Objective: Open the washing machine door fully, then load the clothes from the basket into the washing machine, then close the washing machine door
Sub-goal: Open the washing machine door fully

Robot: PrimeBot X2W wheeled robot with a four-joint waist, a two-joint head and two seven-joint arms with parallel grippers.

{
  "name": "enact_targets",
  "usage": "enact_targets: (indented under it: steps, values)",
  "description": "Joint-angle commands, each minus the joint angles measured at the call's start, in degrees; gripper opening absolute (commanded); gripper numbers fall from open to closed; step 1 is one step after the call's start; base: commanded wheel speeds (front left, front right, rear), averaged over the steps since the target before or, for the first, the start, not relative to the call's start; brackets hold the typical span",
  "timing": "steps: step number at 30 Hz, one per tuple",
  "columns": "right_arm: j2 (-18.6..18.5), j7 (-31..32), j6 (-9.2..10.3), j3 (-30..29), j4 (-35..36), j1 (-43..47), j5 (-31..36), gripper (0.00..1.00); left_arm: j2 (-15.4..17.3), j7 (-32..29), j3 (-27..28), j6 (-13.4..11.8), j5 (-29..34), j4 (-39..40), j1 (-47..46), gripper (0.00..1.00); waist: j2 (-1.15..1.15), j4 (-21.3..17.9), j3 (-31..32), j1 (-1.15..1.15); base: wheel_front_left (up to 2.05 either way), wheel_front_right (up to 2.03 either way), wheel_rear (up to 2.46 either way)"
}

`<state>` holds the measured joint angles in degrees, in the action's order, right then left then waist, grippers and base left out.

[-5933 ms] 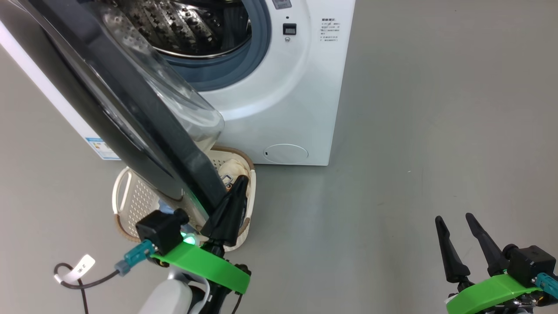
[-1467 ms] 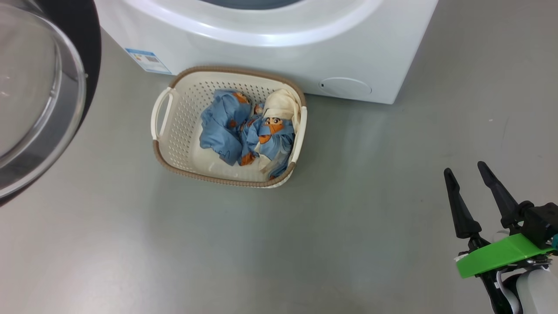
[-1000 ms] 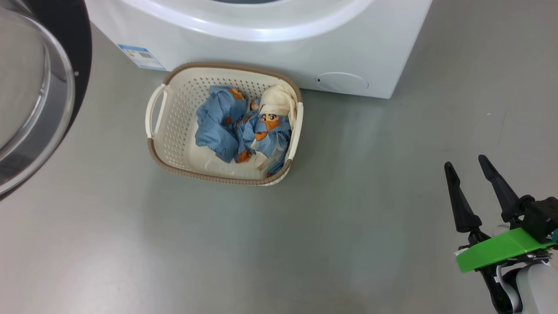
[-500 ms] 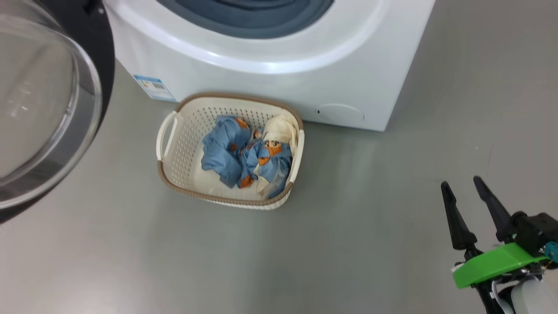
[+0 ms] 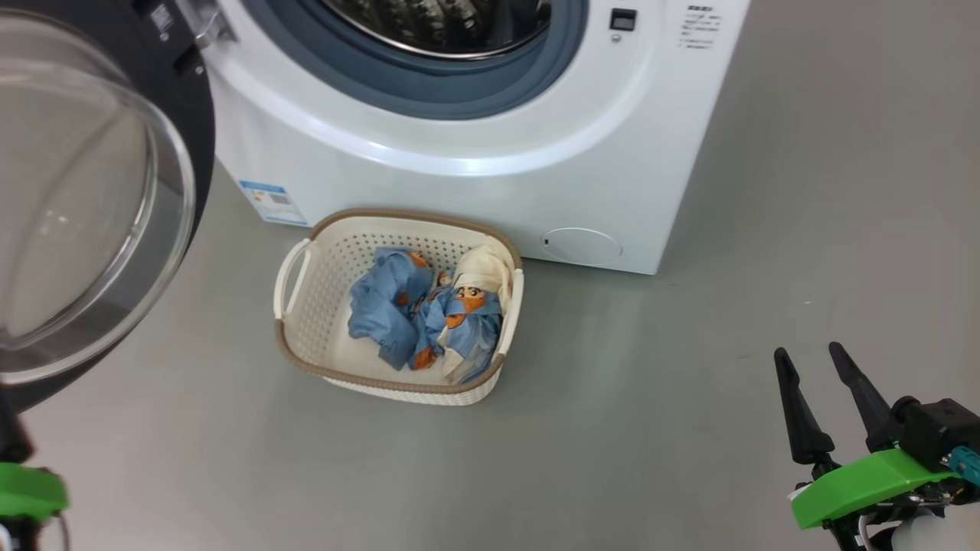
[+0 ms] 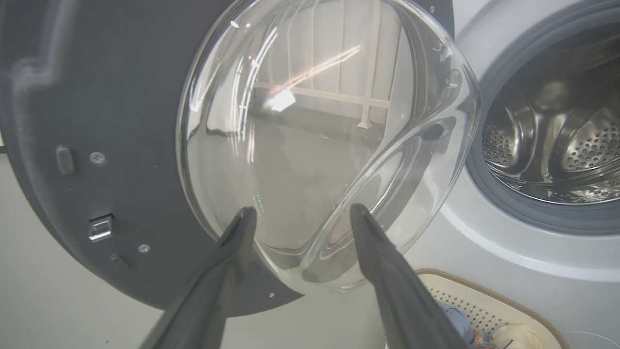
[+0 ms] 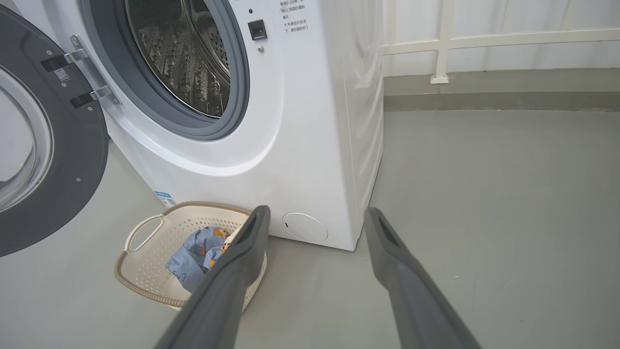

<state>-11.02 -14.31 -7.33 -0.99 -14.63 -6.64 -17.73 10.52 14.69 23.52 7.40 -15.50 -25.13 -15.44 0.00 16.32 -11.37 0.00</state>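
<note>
Floor [image 5: 651, 444]: smooth grey, bearing cream-white perforated plastic basket [image 5: 318, 329] | back wall [image 7: 533, 12]: white railing [image 7: 444, 39] | your left gripper [image 6: 300, 211], right gripper [image 7: 315, 211]: fingers apart, empty.

White washing machine [image 5: 475, 191], grey ring [image 5: 429, 90]; cream perforated basket [image 5: 325, 321], brown rim [image 5: 406, 214]; light-blue clothes [image 5: 383, 306], orange prints.

print [image 5: 700, 27] on the washing machine [image 5: 475, 191] front, too small to read, blue label [image 5: 269, 202] illegible

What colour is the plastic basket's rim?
Brown, woven-look, around the cream-white perforated plastic basket; clearest in the head view.
</note>
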Motion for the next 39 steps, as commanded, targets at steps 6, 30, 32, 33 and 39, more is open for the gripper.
enact_targets:
  steps: [6,30,32,33,39]
  values:
    - [0.0,-0.7,-0.16,0.4,2.2,0.6,0.8,1.00,2.9,0.3,-6.9,0.1,-1.0,6.7,2.7,1.00,0.00,-2.9,0.9,0.00,0.00,0.00,0.00]
    - [2.6,-0.7,-0.16,-2.2,4.5,1.0,3.3,1.00,2.4,0.3,-21.3,0.1,-6.3,11.3,5.6,1.00,0.00,-12.7,1.8,0.00,0.00,0.00,0.00]
    - [2.5,-0.7,-0.16,-2.1,4.5,1.1,3.3,1.00,2.2,0.3,-21.6,0.1,-6.9,11.2,5.7,1.00,0.00,-13.4,1.9,0.00,0.00,0.00,0.00]
    - [2.5,-0.7,-0.16,-2.2,4.5,1.1,3.2,1.00,2.2,0.3,-21.9,0.1,-7.1,11.2,5.7,1.00,0.00,-13.7,2.1,0.00,0.00,0.00,0.00]
    - [2.4,-0.7,-0.16,-2.2,4.6,1.5,2.2,1.00,1.7,0.3,-23.6,0.1,-8.2,11.2,6.4,1.00,0.00,-15.2,2.7,0.00,0.00,0.00,0.00]
